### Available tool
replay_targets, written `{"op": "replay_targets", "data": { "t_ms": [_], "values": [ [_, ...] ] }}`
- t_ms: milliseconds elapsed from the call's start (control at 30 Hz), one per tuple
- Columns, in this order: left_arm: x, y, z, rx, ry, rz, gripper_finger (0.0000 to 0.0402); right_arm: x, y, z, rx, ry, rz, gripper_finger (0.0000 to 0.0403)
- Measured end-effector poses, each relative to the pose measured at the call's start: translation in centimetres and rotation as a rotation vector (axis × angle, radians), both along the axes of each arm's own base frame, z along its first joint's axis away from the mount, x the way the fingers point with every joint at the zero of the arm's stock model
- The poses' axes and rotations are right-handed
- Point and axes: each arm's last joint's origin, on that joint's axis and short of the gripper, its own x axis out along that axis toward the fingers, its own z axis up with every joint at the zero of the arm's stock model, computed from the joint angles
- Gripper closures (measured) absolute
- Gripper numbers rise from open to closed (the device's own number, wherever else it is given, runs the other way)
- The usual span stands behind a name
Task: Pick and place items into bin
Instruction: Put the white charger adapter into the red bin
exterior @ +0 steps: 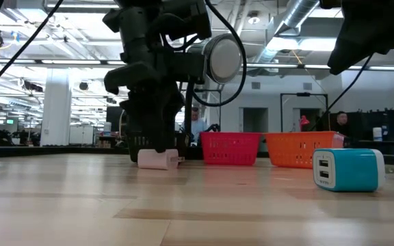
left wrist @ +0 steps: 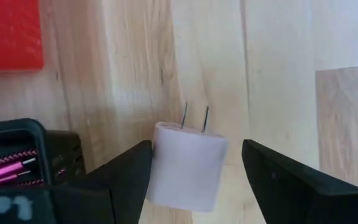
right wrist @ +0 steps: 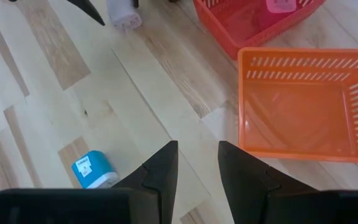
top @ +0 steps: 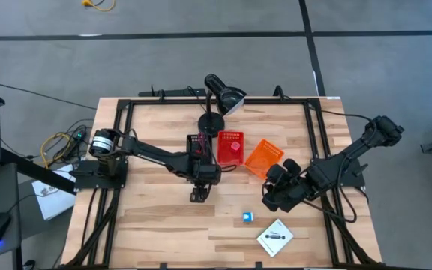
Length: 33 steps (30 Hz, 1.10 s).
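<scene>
My left gripper (top: 199, 193) is open and low over the table's middle. Its fingers stand on either side of the white-pink charger plug (left wrist: 188, 165), which rests on the table on its side (exterior: 157, 159) with its two prongs pointing away from the wrist. My right gripper (right wrist: 197, 168) is open and empty. It hovers above the table (top: 272, 196), near the orange bin (top: 263, 159). The blue cube (top: 247, 217) and the white card with a black mark (top: 275, 238) lie toward the near edge. A pink piece (top: 235, 148) lies in the red bin (top: 229, 148). My left gripper has one finger (left wrist: 129, 177) right against the plug's side (left wrist: 157, 155). Whether it touches I cannot tell. The other finger (left wrist: 272, 174) stands clear of the plug. The fingers point down at it from above.
The black desk lamp (top: 220, 97) stands at the far edge behind the red bin. The red bin (exterior: 230, 148) and the orange bin (exterior: 299, 149) sit side by side past the middle. The blue cube (exterior: 347, 169) lies nearest the low camera. Bare wood lies left of the plug.
</scene>
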Motion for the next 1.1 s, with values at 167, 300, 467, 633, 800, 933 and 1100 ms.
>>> {"op": "replay_targets", "data": {
  "t_ms": [167, 300, 467, 633, 800, 933, 1100],
  "values": [
    [0.1, 0.1, 0.0, 0.016, -0.015, 0.008, 0.0161, 0.0, 0.0, 0.0, -0.001, 0.0, 0.0, 0.0294],
    [0.4, 0.0, -0.4, 0.016, -0.02, 0.004, 0.0161, 0.0, 0.0, 0.0, -0.001, 0.0, 0.0, 0.0294],
    [0.3, 0.1, -1.6, 0.028, 0.04, -0.001, 0.0162, 0.0, 0.0, 0.0, -0.001, -0.001, 0.001, 0.0294],
    [0.4, 0.1, -2.2, 0.043, 0.057, 0.002, 0.0162, 0.1, 0.0, 0.1, 0.001, -0.007, 0.004, 0.0294],
    [0.5, 0.1, -2.1, 0.052, 0.04, 0.002, 0.0162, 0.1, 0.1, 0.1, -0.009, -0.008, 0.021, 0.0294],
    [0.5, 0.1, -2.1, 0.054, 0.038, -0.006, 0.0165, 0.1, 0.1, 0.1, -0.009, -0.008, 0.021, 0.0294],
    [0.7, 0.0, -2.0, 0.042, 0.013, -0.013, 0.0213, 0.1, 0.1, 0.1, -0.011, -0.009, 0.021, 0.0294]
  ]
}}
